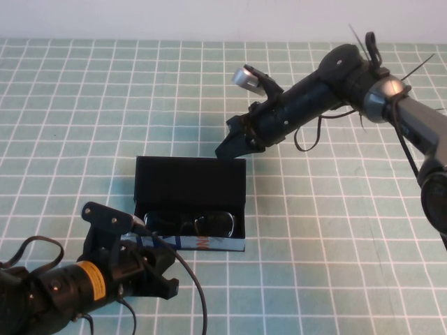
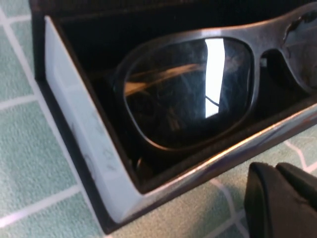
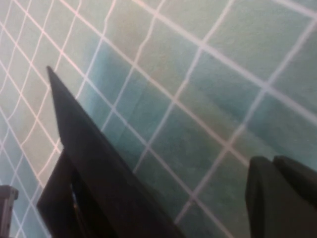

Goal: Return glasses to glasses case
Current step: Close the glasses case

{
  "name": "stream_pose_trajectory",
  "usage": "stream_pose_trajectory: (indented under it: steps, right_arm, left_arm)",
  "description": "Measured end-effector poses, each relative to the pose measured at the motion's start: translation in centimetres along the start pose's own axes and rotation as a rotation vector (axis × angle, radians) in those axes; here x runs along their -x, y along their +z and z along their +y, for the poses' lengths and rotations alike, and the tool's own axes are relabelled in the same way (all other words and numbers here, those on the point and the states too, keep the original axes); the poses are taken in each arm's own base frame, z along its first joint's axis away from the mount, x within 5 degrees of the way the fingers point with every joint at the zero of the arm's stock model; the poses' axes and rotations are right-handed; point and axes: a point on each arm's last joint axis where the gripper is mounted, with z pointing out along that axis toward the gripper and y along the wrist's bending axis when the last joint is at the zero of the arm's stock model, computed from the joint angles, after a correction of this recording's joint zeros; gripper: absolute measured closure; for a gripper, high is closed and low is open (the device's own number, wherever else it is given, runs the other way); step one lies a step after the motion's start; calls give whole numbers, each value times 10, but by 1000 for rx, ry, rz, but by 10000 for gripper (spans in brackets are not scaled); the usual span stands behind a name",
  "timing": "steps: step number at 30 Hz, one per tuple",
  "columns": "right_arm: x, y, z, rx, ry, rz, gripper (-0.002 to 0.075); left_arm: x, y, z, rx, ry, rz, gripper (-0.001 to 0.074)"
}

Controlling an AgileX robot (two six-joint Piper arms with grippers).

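The black glasses case (image 1: 190,180) lies open at the table's middle, its lid standing up at the back and its printed front strip facing me. The black-framed glasses (image 1: 202,223) lie inside it; the left wrist view shows one lens (image 2: 198,89) close behind the case's front wall (image 2: 84,144). My left gripper (image 1: 166,272) rests shut and empty on the mat just in front of the case's left end (image 2: 280,198). My right gripper (image 1: 227,148) is shut and empty, hovering right behind the lid's top right corner (image 3: 94,168), its tip (image 3: 280,198) above the mat.
A green mat with a white grid (image 1: 335,230) covers the whole table. A black cable (image 1: 192,286) loops from the left arm in front of the case. The right arm (image 1: 328,84) reaches in from the far right.
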Motion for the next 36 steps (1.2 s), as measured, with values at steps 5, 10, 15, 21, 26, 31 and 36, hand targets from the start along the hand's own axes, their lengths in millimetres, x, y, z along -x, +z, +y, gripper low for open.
stream_pose_trajectory:
  steps: [5, 10, 15, 21, 26, 31, 36]
  right_arm:
    - [-1, 6, 6, 7, 15, 11, 737]
    - [-1, 14, 14, 17, 7, 24, 737]
    - [-1, 18, 24, 24, 4, 32, 737]
    - [5, 5, 41, 22, -10, 8, 737]
    - [10, -4, 67, 4, -47, 1, 737]
    - [6, 5, 80, -19, -79, 44, 737]
    - [6, 0, 72, -55, -84, 46, 737]
  left_arm:
    - [1, 1, 2, 24, -3, -17, 734]
    - [0, 4, 5, 28, -17, -42, 734]
    - [-1, 7, 5, 18, -26, -64, 734]
    - [-1, 8, 5, 14, -29, -72, 734]
    - [-1, 8, 5, 14, -29, -72, 734]
    - [-1, 8, 5, 14, -29, -72, 734]
    - [-1, 8, 5, 14, -29, -72, 734]
